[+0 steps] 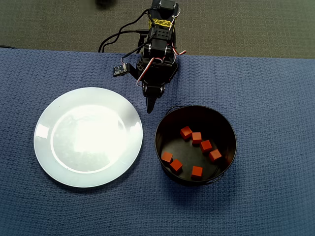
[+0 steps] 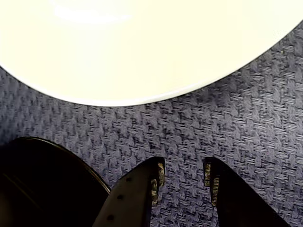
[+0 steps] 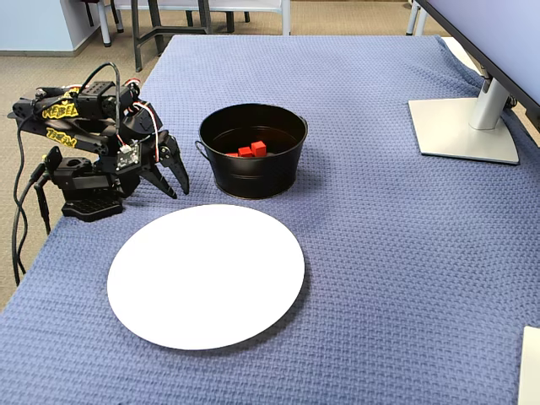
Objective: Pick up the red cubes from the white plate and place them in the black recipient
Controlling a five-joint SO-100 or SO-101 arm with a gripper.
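The white plate (image 1: 88, 136) lies bare on the blue cloth, with no cubes on it in any view (image 3: 207, 274) (image 2: 142, 47). Several red cubes (image 1: 197, 138) rest on the floor of the black recipient (image 1: 162, 129), which stands to the plate's right in the overhead view; only a few red cubes (image 3: 251, 150) show over the recipient's wall (image 3: 251, 173) in the fixed view. My gripper (image 1: 149, 107) hangs low over the cloth between the plate and the recipient, near the arm's base. In the wrist view my gripper (image 2: 183, 174) is open, with only cloth between the fingers, and the recipient's rim (image 2: 71, 156) is at lower left.
The arm's base and cables (image 3: 80, 198) sit at the cloth's edge. A monitor stand (image 3: 464, 126) occupies the far right of the table in the fixed view, and a white object (image 3: 531, 363) shows at the bottom right corner. Carpet floor (image 1: 246, 24) lies beyond the table.
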